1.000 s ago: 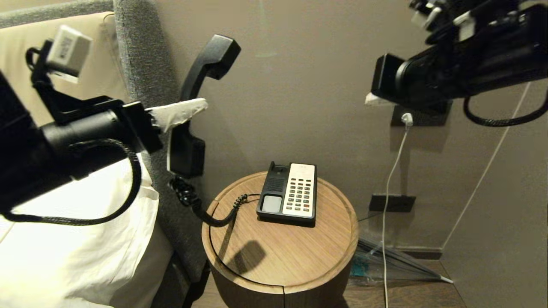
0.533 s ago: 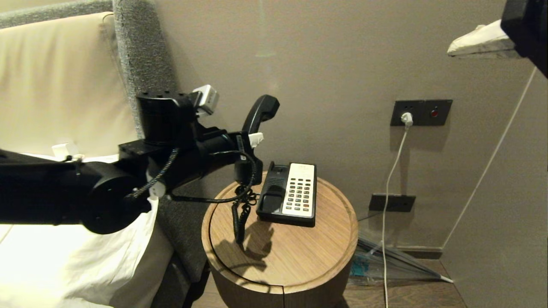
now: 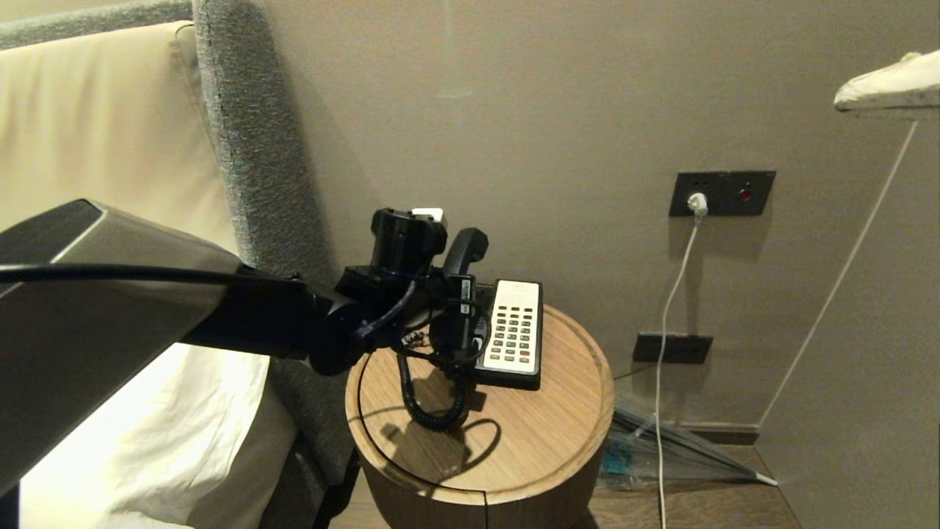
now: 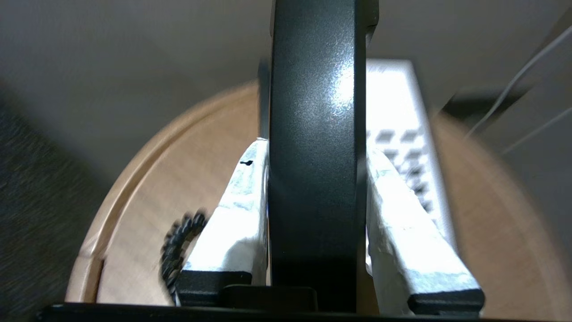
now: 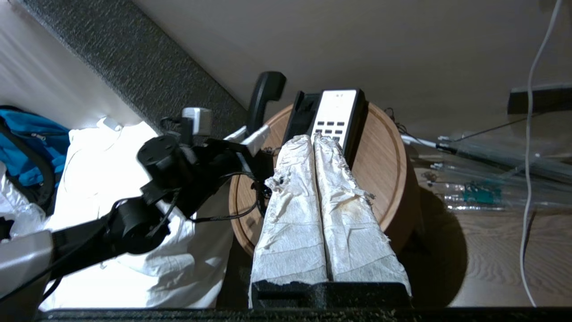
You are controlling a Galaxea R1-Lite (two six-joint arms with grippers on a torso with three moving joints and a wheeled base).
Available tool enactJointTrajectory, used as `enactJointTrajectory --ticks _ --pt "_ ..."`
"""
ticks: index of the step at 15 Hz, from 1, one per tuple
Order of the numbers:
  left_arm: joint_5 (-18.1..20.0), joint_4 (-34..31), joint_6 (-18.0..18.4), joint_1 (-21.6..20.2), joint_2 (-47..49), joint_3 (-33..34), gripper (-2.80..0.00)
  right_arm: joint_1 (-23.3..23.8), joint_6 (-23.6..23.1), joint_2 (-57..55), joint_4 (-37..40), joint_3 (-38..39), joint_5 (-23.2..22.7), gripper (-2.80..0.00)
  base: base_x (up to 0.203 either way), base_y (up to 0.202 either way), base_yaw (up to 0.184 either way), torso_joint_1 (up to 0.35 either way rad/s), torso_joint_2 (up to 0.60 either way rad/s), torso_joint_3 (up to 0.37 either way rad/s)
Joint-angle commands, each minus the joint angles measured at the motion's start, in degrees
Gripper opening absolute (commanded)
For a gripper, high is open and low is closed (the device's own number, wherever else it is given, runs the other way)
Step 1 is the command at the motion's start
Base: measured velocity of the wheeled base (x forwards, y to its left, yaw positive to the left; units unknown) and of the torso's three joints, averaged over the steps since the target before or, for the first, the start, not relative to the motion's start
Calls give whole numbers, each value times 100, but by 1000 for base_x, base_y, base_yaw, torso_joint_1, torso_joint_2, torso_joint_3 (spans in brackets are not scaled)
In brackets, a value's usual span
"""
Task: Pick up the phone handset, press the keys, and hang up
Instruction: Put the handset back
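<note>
1. While the left gripper [image 4: 315, 214] clamps the phone handset [image 4: 315, 134] between its two white-wrapped fingers [image 4: 232, 214], the receiver stands nearly upright over the cradle side of the phone base [image 3: 514, 334]
2. Seen from the head camera, the phone handset [image 3: 464, 257] has its upper rounded end up at about twelve o'clock from the base's cradle, tilted slightly toward one o'clock, while its lower end sits low against the cradle; whether it touches the cradle cannot be told
3. From the handset's lower end, the black coiled cord [image 3: 429, 408] hangs in a loop onto the round wooden table [image 3: 543, 448], at about seven o'clock from the base
4. On the base, the cream keypad panel [image 3: 515, 323] lies at three o'clock from the handset and is uncovered
5. Reaching in from nine o'clock, the left arm [image 3: 257, 330] crosses in front of the grey upholstered headboard edge [image 3: 250, 147] and the white bedding [image 3: 147, 441]
6. Up at about two o'clock in the head view, only the wrapped tip of the right gripper [image 3: 892, 84] shows, well apart from the phone
7. From its own wrist camera, the right gripper [image 5: 314, 138] has its two wrapped fingers [image 5: 290, 214] pressed together side by side, holding nothing
8. On the wall at two o'clock from the table, a dark socket plate [image 3: 723, 192] carries a white plug and cable [image 3: 672, 294]
</note>
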State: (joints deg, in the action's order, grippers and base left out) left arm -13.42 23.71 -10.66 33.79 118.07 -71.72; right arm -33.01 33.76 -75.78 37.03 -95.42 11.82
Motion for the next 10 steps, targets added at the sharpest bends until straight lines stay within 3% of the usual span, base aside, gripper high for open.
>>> enactJointTrajectory --ticks 1,3,10 --pt "-17 -162 28 5 136 -90 -280 -3 24 220 15 233 -16 -280 0 0 0 0 0 0" --pt "-20 -533 21 5 145 -149 -280 -3 24 413 13 512 -70 -280 0 0 0 0 0 0" --pt "-24 -932 28 30 527 -878 -280 -3 18 755 -337 1212 -92 -280 0 0 0 0 0 0"
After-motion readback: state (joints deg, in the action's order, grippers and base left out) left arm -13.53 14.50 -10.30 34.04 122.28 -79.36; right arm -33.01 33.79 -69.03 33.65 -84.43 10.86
